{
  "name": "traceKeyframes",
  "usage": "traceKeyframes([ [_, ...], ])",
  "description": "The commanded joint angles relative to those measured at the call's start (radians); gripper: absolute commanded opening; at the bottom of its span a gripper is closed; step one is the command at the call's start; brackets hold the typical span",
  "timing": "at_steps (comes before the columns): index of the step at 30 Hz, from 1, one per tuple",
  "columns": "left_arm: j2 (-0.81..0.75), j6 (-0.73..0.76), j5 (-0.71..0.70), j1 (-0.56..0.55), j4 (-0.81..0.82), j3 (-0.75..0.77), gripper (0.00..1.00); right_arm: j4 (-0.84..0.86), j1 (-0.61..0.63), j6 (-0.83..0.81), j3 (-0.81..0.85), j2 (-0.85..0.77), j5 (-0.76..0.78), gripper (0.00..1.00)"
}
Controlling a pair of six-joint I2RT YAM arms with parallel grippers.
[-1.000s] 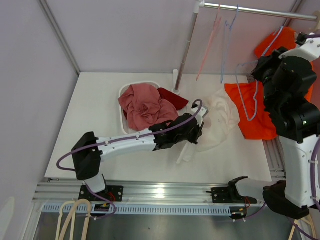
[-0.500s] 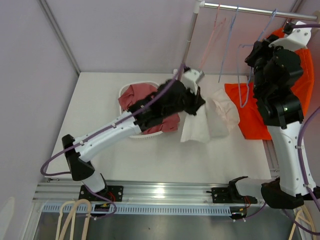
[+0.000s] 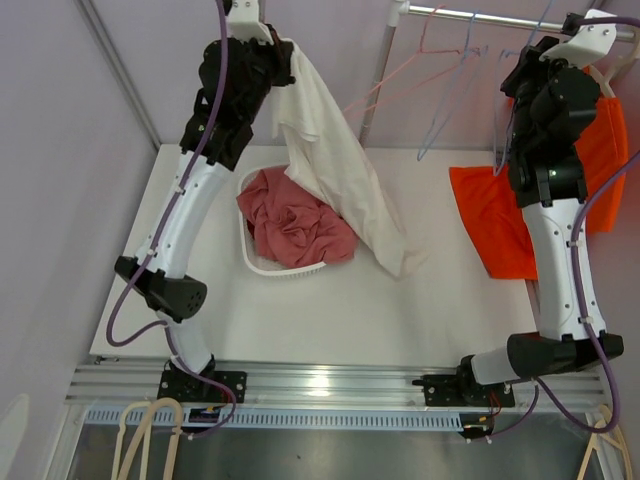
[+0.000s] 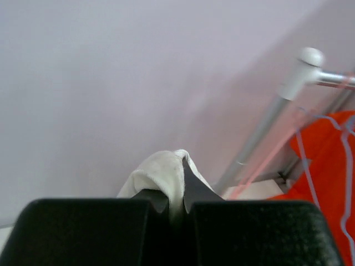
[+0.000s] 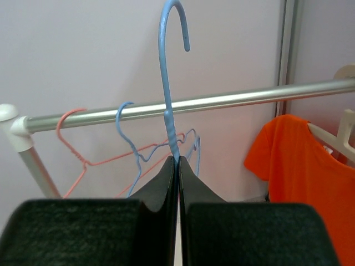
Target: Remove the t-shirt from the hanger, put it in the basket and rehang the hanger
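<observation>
My left gripper (image 3: 283,48) is raised high at the back left and shut on a white t-shirt (image 3: 345,180), which hangs down from it to the table beside the basket. In the left wrist view the white cloth (image 4: 161,177) bulges out between my shut fingers. My right gripper (image 3: 545,30) is raised by the rail and shut on the neck of a blue wire hanger (image 5: 169,83); the hanger is bare and its hook stands above the rail (image 5: 222,102). The hanger's lower part (image 3: 500,120) hangs beside the right arm.
A white basket (image 3: 262,266) holds a red garment (image 3: 295,220). An orange t-shirt (image 3: 490,225) hangs on a white hanger at the right. A pink hanger (image 3: 400,70) and a blue hanger (image 3: 450,90) hang on the rail.
My left arm has swung up and to the back left, lifting the white t-shirt off the table. My right gripper has risen with the blue hanger to the rail.
</observation>
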Motion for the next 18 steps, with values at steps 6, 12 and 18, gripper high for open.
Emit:
traceKeyframes([
  [6,0.009,0.002,0.022,0.187,0.104,0.143,0.01,0.145,-0.074,-0.021,0.088,0.149,-0.160,0.00],
  [12,-0.072,0.083,-0.024,0.192,0.124,0.099,0.01,0.173,-0.087,-0.045,0.096,0.189,-0.168,0.00],
  [18,-0.180,0.040,-0.183,0.193,0.103,-0.212,0.01,0.209,-0.110,-0.059,0.074,0.189,-0.195,0.00],
])
